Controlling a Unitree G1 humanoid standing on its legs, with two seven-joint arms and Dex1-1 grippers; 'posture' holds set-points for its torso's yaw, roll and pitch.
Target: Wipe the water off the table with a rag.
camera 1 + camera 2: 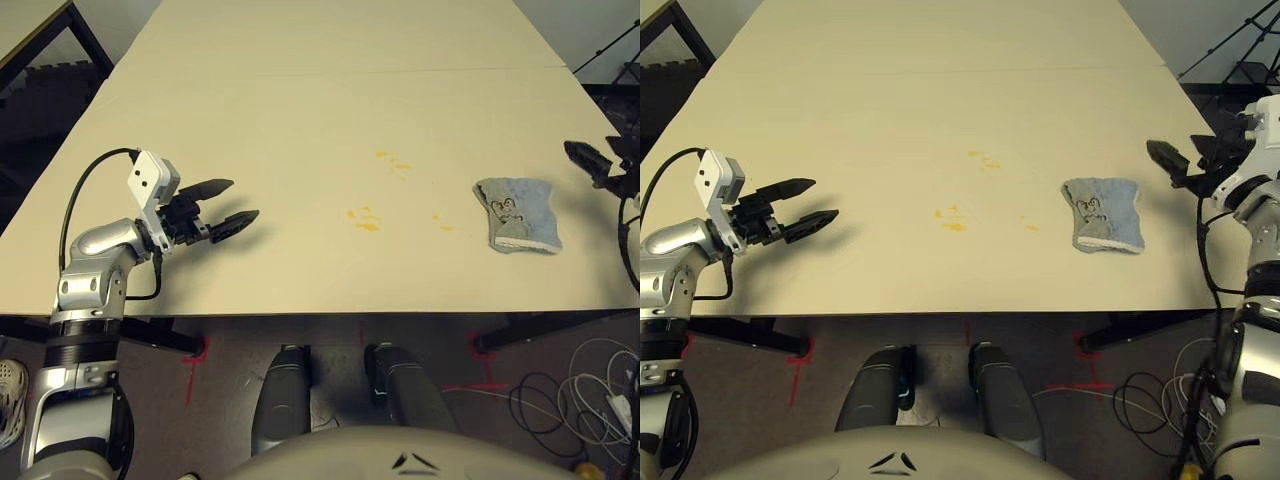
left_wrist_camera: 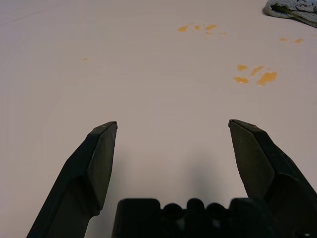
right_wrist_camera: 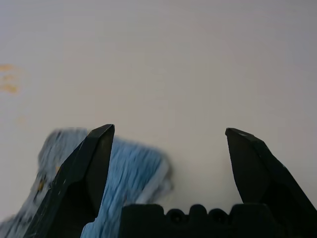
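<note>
The grey-blue rag (image 1: 517,214) lies crumpled on the right part of the cream table (image 1: 300,110), its line drawing facing up. Small yellow-orange water splotches (image 1: 364,219) sit mid-table to the rag's left, with more droplets (image 1: 393,160) a little farther back and a faint one (image 1: 443,222) nearer the rag. My right gripper (image 1: 1175,158) hangs open just right of the rag, at the table's right edge; the right wrist view has the rag (image 3: 129,173) below its fingers. My left gripper (image 1: 243,199) is open and empty over the table's left front, pointing toward the splotches (image 2: 255,74).
A thin seam (image 1: 300,72) crosses the table farther back. The front edge (image 1: 320,312) runs close to my body. Cables (image 1: 590,395) lie on the floor at the right, a tripod (image 1: 1240,50) stands at the far right, and another table (image 1: 30,25) is at the far left.
</note>
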